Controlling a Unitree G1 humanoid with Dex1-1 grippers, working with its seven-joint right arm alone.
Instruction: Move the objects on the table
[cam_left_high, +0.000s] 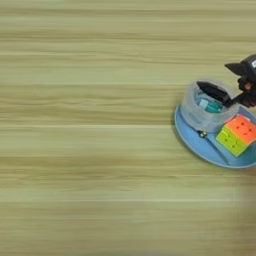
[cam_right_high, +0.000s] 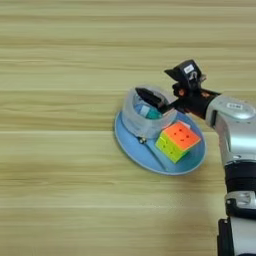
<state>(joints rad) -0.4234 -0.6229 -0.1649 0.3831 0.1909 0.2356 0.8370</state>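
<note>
Reaching in from the right edge, the silver forearm (cam_right_high: 235, 130) bent toward the blue plate (cam_right_high: 145, 152), which lay on the wooden surface (cam_right_high: 60, 150) right of centre. The gripper (cam_right_high: 161, 86) was spread: one black finger (cam_right_high: 150, 97) dipped inside the tape roll (cam_right_high: 131, 116), while the other finger (cam_right_high: 182, 70) stuck out beyond the roll's outer wall at about 1 o'clock from it, so the roll's far wall stood between the two. Whether either finger pressed on that wall could not be told.

The roll, wide and translucent whitish, stood with its opening up on the plate's 10 o'clock part, its near wall overhanging the plate's upper-left rim a little. Something teal showed through the hole. A thin stick with a dark and gold end lay on the plate just below the roll, at its 6 o'clock.

The cube (cam_right_high: 178, 141) sat on the plate at about 4 o'clock from the roll, just beside it, turned corner-on, orange face up and yellow-green faces toward the lower left. It was apart from the gripper. The stick's other end reached the plate's lower rim at 6 o'clock, and the surface's grain stripes ran horizontally across the whole view.
</note>
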